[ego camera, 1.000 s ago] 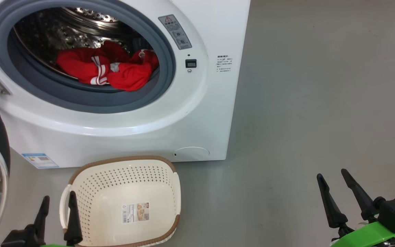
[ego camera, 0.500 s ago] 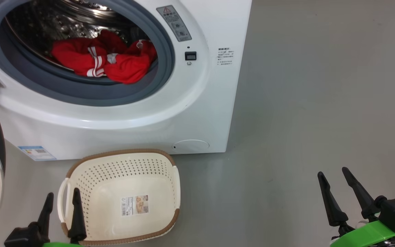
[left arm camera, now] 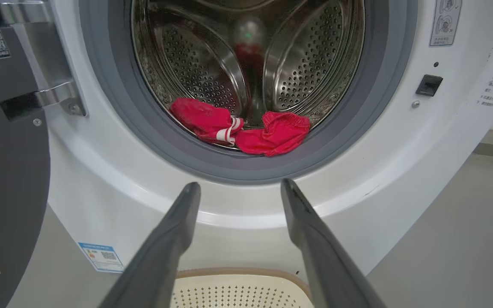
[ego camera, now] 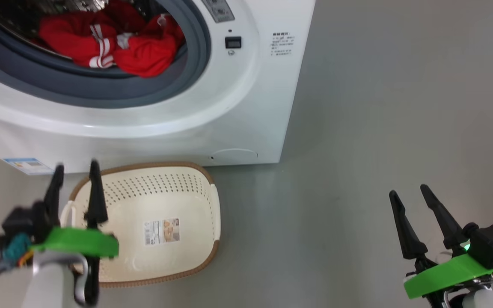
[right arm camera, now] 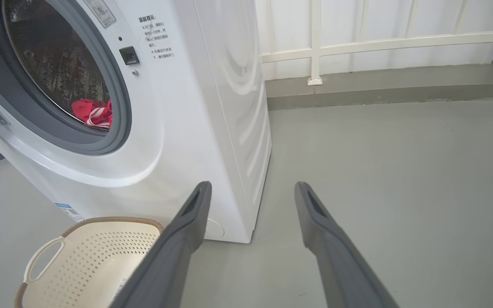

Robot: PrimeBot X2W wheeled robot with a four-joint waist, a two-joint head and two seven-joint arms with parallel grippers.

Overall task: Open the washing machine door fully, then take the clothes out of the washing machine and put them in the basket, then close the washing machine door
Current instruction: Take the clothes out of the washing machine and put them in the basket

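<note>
The left gripper [ego camera: 76, 167] stands with both long fingers spread wide and nothing between them. In the head view it hangs over the left end of the basket [ego camera: 166, 164], and its fingers point toward the front of the washing machine [ego camera: 246, 107]. In the left wrist view the fingertips frame the white front panel just below the grey rubber ring [ego camera: 101, 90]. The right gripper [ego camera: 408, 191] is likewise fully spread and holds nothing. It is above the bare grey floor [ego camera: 379, 107], well apart from the machine and the basket. The basket sits upright on the floor, just in front of the machine's lower panel. It contains no garments, and the paper label [ego camera: 162, 231] on its bottom is exposed. The clothes [ego camera: 144, 55], red with white stripes, lie bunched at the bottom front of the steel drum [left arm camera: 306, 55], partly resting on the inner edge of the rubber ring. The washing machine door [left arm camera: 11, 184] is swung open to the left on its metal hinge [left arm camera: 58, 96]. A blue label sticker [ego camera: 26, 164] is fixed at the lower left of the front panel.
</note>
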